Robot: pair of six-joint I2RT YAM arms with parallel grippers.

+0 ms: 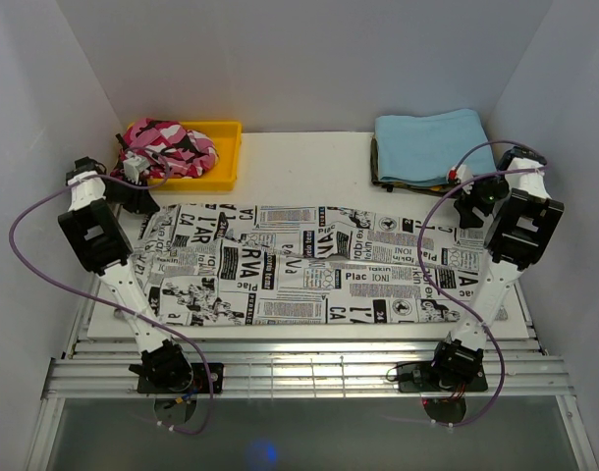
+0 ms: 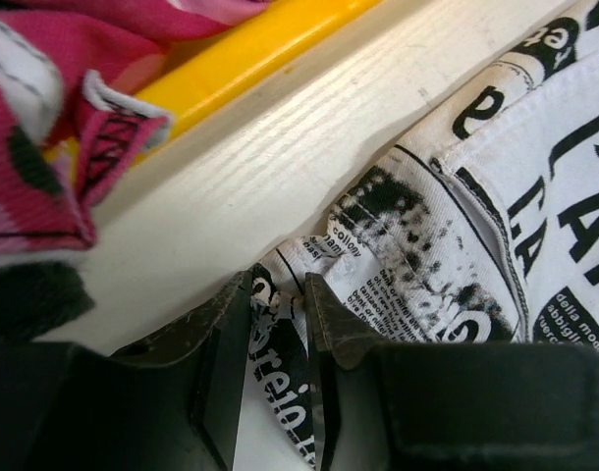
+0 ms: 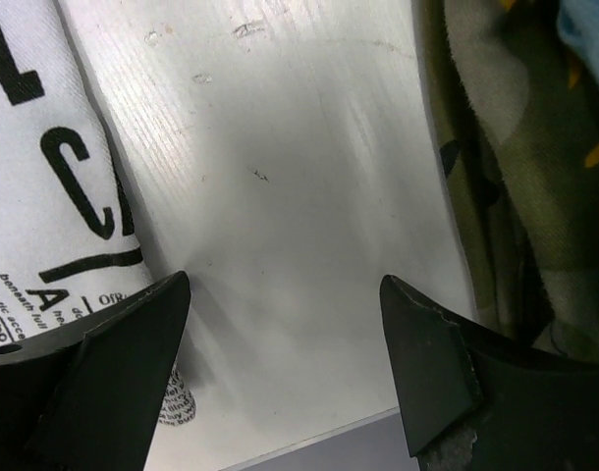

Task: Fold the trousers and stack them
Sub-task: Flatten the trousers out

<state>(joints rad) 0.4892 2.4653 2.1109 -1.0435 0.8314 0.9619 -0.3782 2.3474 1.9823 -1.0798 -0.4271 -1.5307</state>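
The print on the trousers is newspaper style, and a few words read from above: "RVA" in heavy capitals near the middle, "Plac" in two places, and "IONI" toward the right. The left wrist view shows the fragments "rreio" and "della". The right wrist view shows a large "C" and "A" on the cloth's edge. The smaller columns of type are too fine to read.

There is one pair of trousers, lying flat and lengthwise across the white surface between the two arms. One yellow tray sits at the far left, and one pink camouflage garment is heaped in it. At the far right is one stack of cloth, with a light blue cloth on top and an olive patterned cloth beneath it.

The left hand is at the far left corner of the trousers, just beside the tray. Its fingers stand narrowly apart, and a bunched fold of the printed fabric fills the gap, not yet pinched between them.

The right hand is spread wide and holds nothing. It sits over bare surface between the trousers' right end and the stack. One finger is at the edge of the printed cloth and the other is close to the olive cloth.
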